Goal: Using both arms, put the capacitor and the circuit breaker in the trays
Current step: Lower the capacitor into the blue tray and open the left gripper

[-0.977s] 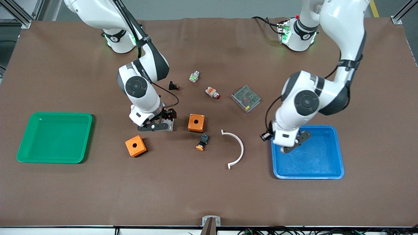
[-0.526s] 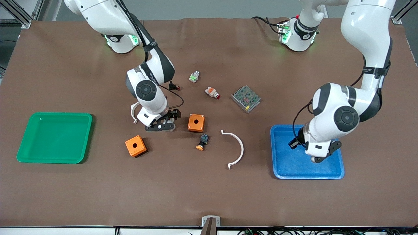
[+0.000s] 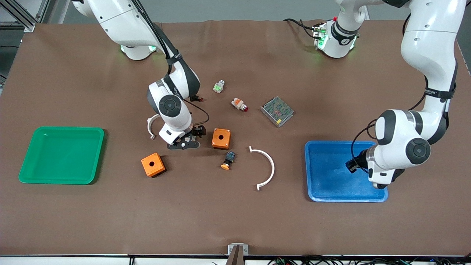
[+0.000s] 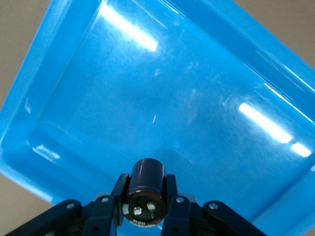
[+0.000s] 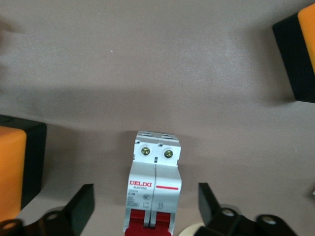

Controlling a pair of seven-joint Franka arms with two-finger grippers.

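My left gripper [image 3: 380,183] hangs over the middle of the blue tray [image 3: 331,173]. In the left wrist view it [image 4: 144,194] is shut on the capacitor [image 4: 145,189], a stubby dark cylinder, held above the tray floor [image 4: 197,98]. My right gripper [image 3: 184,143] is low over the table between two orange boxes. In the right wrist view it [image 5: 146,206] is open, with the white-grey circuit breaker [image 5: 155,177] and its red toggles lying on the table between the fingers [image 5: 81,209], not touched.
Orange boxes [image 3: 221,138] [image 3: 153,164] flank the right gripper. A green tray [image 3: 62,154] lies at the right arm's end. Also on the table: two white curved pieces [image 3: 265,167] [image 3: 150,127], a black-and-blue switch [image 3: 228,160], a white-orange button [image 3: 239,104] and a metal mesh box [image 3: 277,110].
My left gripper carried the capacitor over the blue tray, from its edge toward the right arm to the middle. My right gripper shifted slightly toward the orange box.
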